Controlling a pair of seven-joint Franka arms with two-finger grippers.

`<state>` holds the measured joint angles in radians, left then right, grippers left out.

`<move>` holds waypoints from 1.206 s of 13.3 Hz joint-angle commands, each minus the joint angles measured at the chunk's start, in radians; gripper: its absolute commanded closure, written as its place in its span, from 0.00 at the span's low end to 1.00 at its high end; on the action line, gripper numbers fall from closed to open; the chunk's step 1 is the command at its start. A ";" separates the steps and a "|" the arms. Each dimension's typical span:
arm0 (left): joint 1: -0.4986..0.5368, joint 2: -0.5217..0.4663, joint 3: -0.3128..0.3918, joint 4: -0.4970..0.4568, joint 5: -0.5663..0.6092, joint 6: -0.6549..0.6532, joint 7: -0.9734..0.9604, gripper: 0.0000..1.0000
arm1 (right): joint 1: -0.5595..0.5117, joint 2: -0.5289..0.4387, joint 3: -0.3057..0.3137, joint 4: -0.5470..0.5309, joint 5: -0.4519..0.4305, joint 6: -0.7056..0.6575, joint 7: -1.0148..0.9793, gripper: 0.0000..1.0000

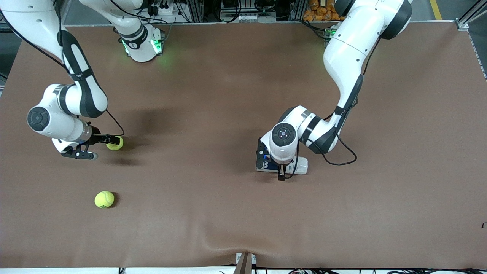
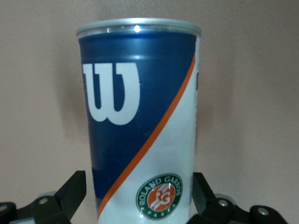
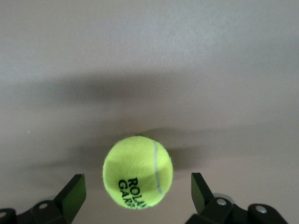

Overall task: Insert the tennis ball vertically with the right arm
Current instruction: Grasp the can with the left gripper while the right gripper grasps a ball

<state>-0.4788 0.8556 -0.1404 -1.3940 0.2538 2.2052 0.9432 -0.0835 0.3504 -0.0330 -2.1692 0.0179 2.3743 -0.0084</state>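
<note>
— Both grippers gripping?
— Neither. At frame left, the right gripper (image 1: 102,146) gapes around a tennis ball (image 1: 115,143), untouched. Mid-frame, the left gripper (image 2: 139,198) straddles the Wilson ball can (image 2: 140,116), spread wide.

Brown table (image 1: 236,95), aluminium frame (image 1: 462,23)

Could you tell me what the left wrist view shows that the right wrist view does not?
Only the left wrist view shows the blue and white ball can, lying between the left gripper fingers, which are open around it. Only the right wrist view shows a tennis ball on the table, between the open right gripper fingers and apart from both. Both share the brown table as backdrop.
</note>
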 commanded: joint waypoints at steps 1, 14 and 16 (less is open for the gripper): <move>-0.006 0.016 0.004 0.015 0.027 0.033 -0.009 0.00 | -0.007 0.050 0.007 0.025 0.002 0.011 -0.002 0.00; 0.025 -0.016 -0.053 0.024 -0.043 0.059 0.009 0.40 | -0.007 0.113 0.010 0.038 0.005 0.051 0.004 0.45; 0.078 -0.027 -0.134 0.033 -0.080 0.070 0.023 0.40 | -0.007 0.113 0.012 0.038 0.005 0.045 0.005 0.50</move>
<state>-0.4519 0.8577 -0.2059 -1.3574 0.2083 2.2701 0.9468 -0.0835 0.4553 -0.0317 -2.1426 0.0181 2.4199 -0.0071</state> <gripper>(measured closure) 0.392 0.330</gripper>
